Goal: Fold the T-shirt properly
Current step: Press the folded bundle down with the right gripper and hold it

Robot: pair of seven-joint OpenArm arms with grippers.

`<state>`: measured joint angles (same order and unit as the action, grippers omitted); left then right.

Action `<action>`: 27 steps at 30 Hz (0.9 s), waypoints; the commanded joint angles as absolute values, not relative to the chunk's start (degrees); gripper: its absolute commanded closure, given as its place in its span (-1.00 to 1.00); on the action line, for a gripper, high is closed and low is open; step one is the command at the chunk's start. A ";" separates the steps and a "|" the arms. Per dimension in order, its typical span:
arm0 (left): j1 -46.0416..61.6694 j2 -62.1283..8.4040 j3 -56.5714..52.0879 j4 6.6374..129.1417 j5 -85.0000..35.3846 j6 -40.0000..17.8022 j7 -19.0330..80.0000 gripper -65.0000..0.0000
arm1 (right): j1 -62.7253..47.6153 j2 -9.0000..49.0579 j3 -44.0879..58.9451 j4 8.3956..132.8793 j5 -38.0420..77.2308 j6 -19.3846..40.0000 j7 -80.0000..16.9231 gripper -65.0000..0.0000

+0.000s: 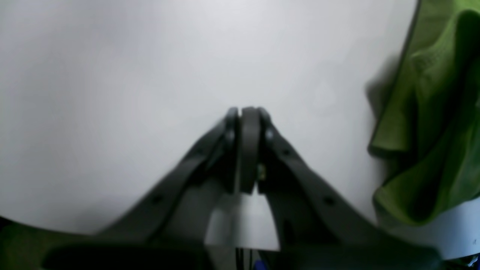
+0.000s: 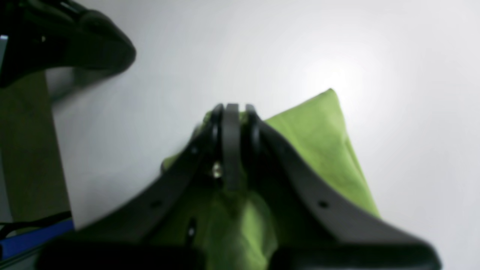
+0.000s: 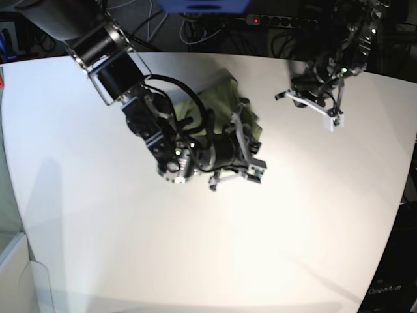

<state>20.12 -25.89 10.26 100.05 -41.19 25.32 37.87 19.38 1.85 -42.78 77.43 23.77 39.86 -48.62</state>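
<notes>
The T-shirt [image 3: 218, 107] is a crumpled olive-green heap toward the far edge of the white desk [image 3: 117, 261], roughly mid-width, bunched into soft folds with no flat panel showing. The right gripper [image 2: 231, 108] sits over it, fingers clenched together with green fabric bunched right around and under them; can't tell if a fold is actually pinched. The left gripper [image 1: 245, 112] is clenched on nothing, over bare desk near the far right corner, well apart from the cloth.
</notes>
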 commanded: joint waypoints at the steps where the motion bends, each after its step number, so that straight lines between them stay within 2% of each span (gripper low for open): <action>1: 20.53 -26.24 10.42 99.82 -41.71 25.98 39.96 0.93 | 21.14 1.27 -42.59 77.41 24.40 40.00 -47.43 0.98; 27: 20.53 -26.15 10.51 99.82 -41.89 25.98 39.96 0.93 | 28.53 0.13 -42.95 74.33 24.40 40.00 -47.96 0.98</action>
<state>20.12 -25.87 10.28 100.05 -41.21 25.32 37.74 26.63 1.02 -43.16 73.36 23.35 39.86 -49.47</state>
